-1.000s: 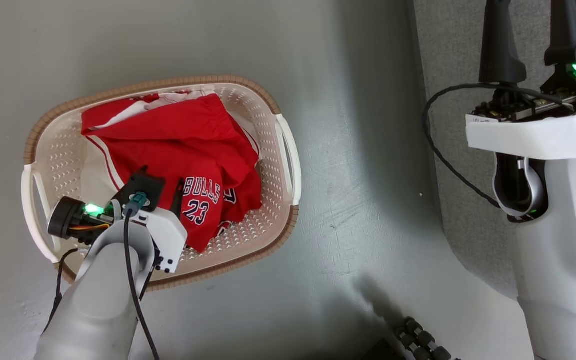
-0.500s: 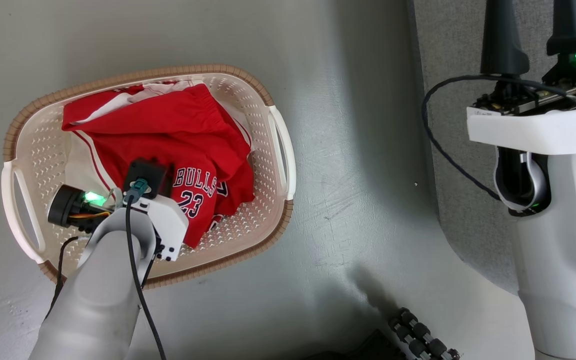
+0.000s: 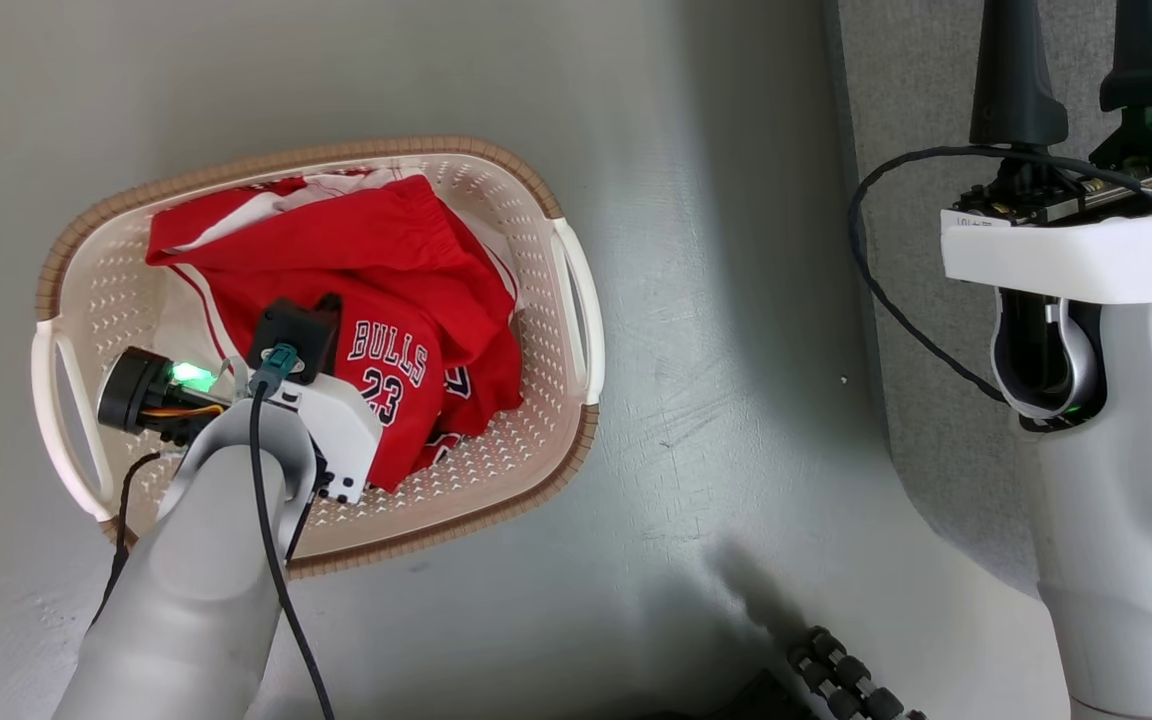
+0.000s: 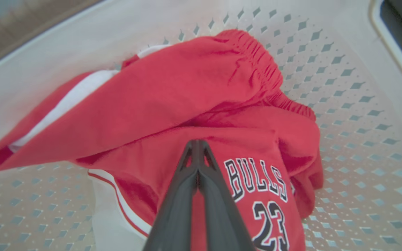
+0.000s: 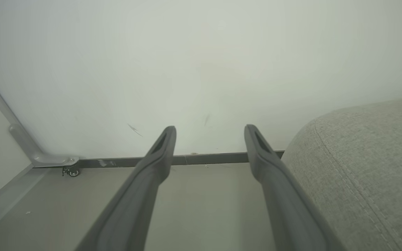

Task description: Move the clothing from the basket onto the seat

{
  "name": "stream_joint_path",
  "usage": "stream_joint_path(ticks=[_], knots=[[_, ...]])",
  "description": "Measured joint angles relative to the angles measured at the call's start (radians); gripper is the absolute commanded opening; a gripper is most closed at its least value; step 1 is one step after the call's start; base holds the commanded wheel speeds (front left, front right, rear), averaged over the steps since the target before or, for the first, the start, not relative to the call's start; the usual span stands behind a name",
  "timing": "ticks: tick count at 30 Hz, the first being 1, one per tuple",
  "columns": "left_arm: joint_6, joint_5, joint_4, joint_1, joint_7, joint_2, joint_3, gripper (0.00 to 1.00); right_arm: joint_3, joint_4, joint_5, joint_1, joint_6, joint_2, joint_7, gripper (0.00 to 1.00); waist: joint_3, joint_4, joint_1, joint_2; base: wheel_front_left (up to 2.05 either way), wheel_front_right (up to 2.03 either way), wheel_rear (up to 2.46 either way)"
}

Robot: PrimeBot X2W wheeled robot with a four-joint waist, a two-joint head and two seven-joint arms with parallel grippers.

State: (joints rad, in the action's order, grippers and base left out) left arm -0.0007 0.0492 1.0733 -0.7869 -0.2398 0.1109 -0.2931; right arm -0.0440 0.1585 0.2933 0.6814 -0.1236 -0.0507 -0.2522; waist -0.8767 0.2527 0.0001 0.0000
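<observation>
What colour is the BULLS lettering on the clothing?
Black lettering outlined in white on red clothing; clearest in left wrist view.

My left gripper [image 4: 196, 144] sits low in the basket [image 3: 576, 300], fingers shut over the clothing [image 3: 366, 250]. Perforated walls hem it in on all sides, and only upward is free. The bare floor [image 3: 726, 350] between basket and seat [image 3: 896, 150] is unobstructed. My right gripper [image 5: 209, 136], fingers apart, has clear air up to the wall [image 5: 201, 69].

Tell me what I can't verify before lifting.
- Left gripper grip: left wrist view shows fingers together, cloth between them unclear; head view, wrist housing hides tips.
- Basket floor: head view, clothing covers it.
- Seat: head view, cut off by edges, right arm overlaps.
</observation>
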Motion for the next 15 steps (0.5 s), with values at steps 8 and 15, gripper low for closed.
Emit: stream_joint_path(ticks=[8,15], knots=[[-0.001,-0.006,-0.039,0.002,-0.009,-0.007,0.002,0.0,0.003,0.011,0.0,0.0,0.0,0.0,0.0,1.0,0.028,-0.015,0.0,0.0,0.0,0.0,0.0],[-0.001,-0.012,-0.135,0.024,-0.013,0.002,0.003,0.0,0.008,0.02,-0.003,-0.002,0.0,-0.001,0.0,1.0,0.059,-0.031,0.0,0.0,0.0,0.0,0.0]])
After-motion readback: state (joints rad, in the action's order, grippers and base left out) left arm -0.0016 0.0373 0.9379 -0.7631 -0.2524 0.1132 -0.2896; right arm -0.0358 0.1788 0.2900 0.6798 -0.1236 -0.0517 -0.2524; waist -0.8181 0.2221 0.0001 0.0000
